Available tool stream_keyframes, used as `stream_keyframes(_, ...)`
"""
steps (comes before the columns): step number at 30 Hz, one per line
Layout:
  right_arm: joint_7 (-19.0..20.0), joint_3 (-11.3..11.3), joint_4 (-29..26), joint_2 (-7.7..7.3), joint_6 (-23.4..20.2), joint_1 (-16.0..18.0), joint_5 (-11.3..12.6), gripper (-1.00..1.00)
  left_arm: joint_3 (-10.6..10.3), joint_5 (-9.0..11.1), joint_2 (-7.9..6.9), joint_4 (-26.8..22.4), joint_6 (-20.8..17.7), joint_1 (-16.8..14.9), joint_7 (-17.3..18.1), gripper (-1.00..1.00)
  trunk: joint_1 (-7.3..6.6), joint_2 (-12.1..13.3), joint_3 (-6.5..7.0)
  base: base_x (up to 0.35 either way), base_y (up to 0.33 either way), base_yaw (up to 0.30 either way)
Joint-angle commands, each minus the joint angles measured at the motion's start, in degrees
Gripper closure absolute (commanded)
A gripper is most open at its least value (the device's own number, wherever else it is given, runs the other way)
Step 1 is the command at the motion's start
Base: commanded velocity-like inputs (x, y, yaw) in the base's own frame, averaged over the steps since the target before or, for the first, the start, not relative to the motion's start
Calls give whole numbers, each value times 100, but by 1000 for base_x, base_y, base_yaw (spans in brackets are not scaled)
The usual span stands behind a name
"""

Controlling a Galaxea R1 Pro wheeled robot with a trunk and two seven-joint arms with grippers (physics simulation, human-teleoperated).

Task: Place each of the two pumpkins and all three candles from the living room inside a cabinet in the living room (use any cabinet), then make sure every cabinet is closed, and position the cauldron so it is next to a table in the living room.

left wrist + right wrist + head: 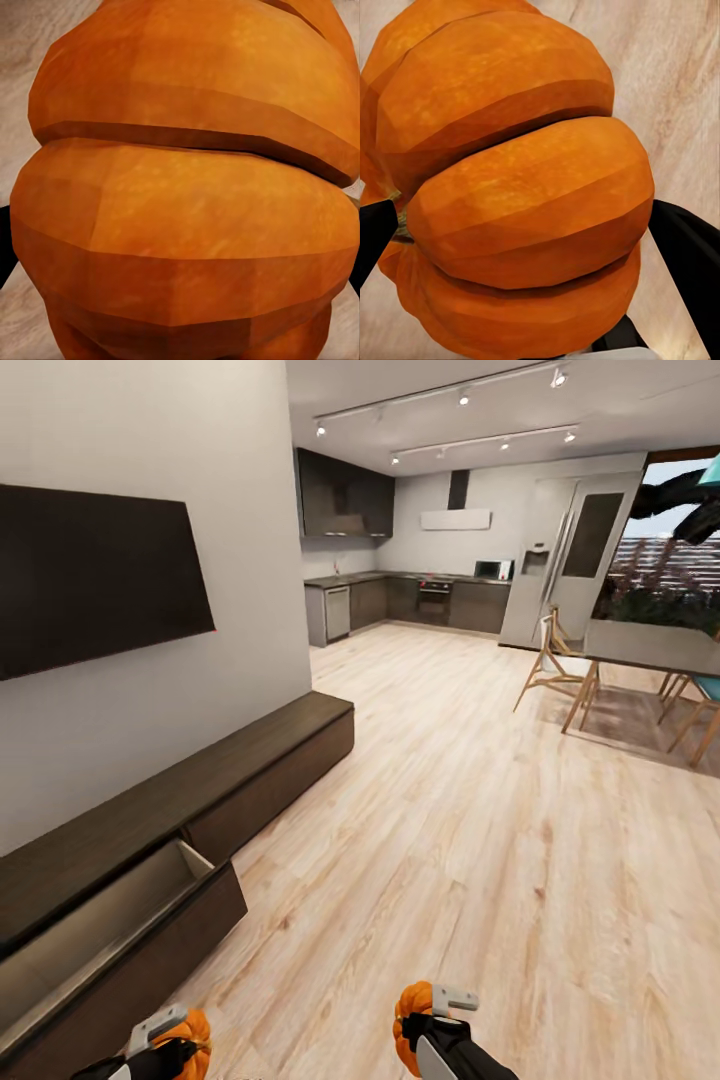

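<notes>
Orange ribbed pumpkins: I've one (195,1032) clenched in left fingers (150,1032), another (412,1015) in right fingers (452,998), beside long dark-brown wood cabinet's (250,760) open drawer (110,920).

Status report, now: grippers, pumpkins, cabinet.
Left gripper shut on left pumpkin. Right gripper shut on right pumpkin. Cabinet ahead-left, drawer open. Nothing blocking.

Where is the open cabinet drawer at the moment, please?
In the head view the open drawer sits at the lower left, pulled out of the cabinet below the TV, beside the left gripper.
</notes>
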State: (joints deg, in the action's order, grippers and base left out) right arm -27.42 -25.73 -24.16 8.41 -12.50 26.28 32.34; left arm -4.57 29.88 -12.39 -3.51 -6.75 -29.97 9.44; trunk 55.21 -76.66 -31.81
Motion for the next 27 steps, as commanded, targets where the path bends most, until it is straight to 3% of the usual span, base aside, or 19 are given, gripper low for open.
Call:
stream_keyframes(1, 12, 0, 2, 0, 0, 0, 1, 100, 2, -2, 3, 0, 8, 0, -1, 100, 0, 0, -5, 89, 0, 244)
stream_keyframes(10, 18, 4, 16, 28, 10, 0, 1, 100, 2, -3, 15, 0, 16, 8, 4, 100, 0, 0, -53, 103, -14, 243)
stream_keyframes(27, 21, 2, 17, 29, 11, 0, 1, 100, 4, 0, 17, 0, 34, 8, 4, 100, 0, 0, -144, 151, -133, 243)
